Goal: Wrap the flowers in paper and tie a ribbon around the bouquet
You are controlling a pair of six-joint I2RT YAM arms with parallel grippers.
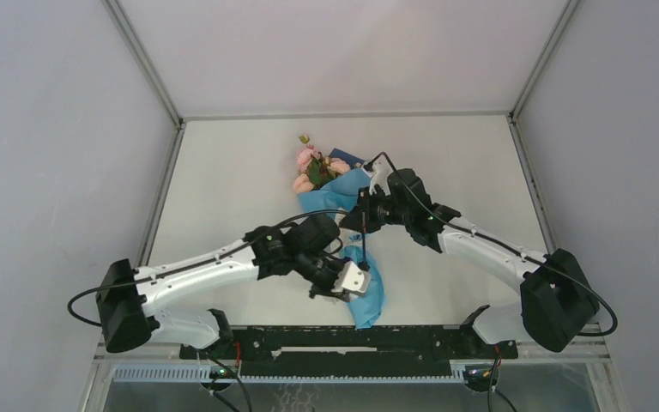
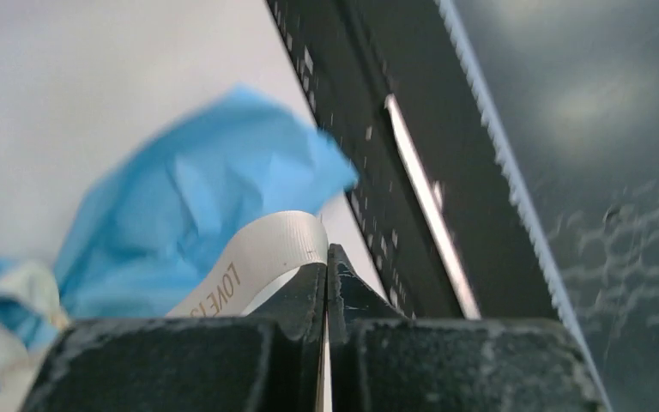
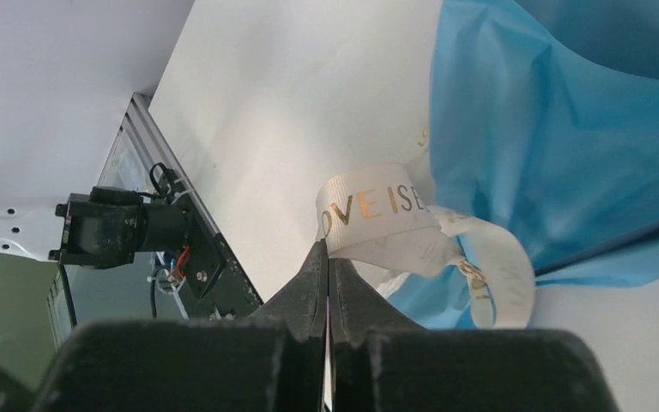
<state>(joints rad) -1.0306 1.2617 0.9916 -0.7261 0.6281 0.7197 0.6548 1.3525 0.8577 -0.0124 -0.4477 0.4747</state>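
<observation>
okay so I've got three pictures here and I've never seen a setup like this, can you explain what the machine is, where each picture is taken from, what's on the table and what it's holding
These are two white-and-black robot arms bolted at the near edge of a pale table. The wide picture looks down from above and behind them. The other two come from cameras on each wrist, looking along the dark fingers.

On the table lies a slim blue paper cone bouquet, with small pale pink blooms and green leaves at its far end.

The left gripper is shut on a narrow cream-white fabric ribbon with printed lettering. The right gripper is shut on another part of that ribbon.

paper (image 3: 566,129): matt, creased | ribbon (image 3: 377,215): woven cloth, gold lettering
</observation>
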